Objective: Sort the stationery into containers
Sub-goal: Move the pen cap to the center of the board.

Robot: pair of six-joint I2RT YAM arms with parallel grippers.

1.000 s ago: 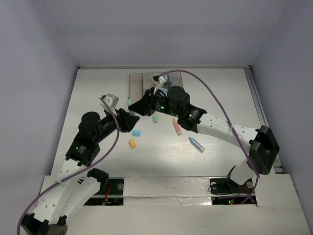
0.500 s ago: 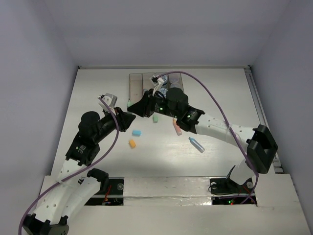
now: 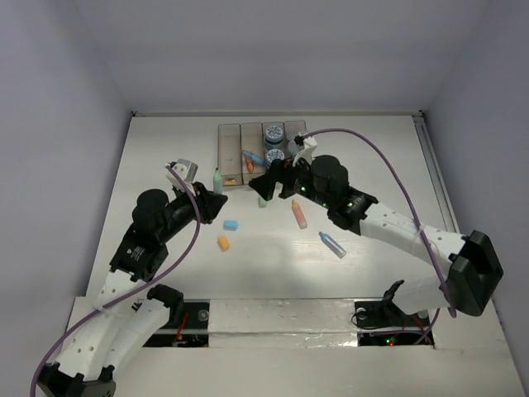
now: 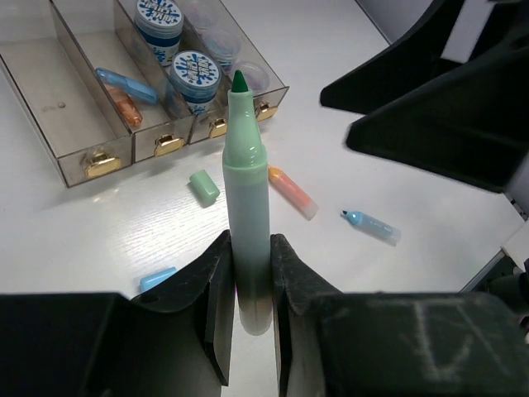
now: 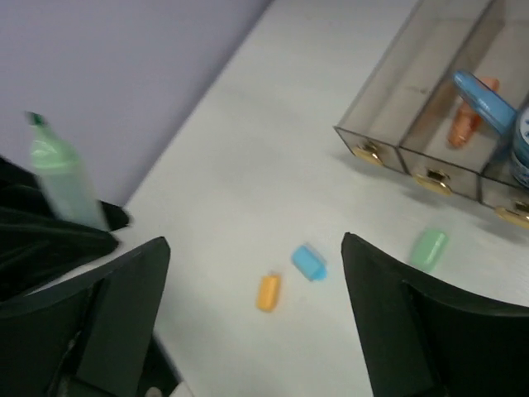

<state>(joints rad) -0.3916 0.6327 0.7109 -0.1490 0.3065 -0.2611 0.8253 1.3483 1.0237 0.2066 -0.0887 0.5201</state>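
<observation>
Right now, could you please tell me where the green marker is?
In the top view, the green marker is clamped in the left gripper, by the near-left corner of the bins.

Your four translucent bins sat joined in a row on the table. The second from the left held a blue marker and an orange marker; the third, two blue-topped jars. Your left pincer clamped a green marker upright. Loose on the table lay a green cap, blue cap, orange cap, orange-pink marker and pale blue marker.
</observation>
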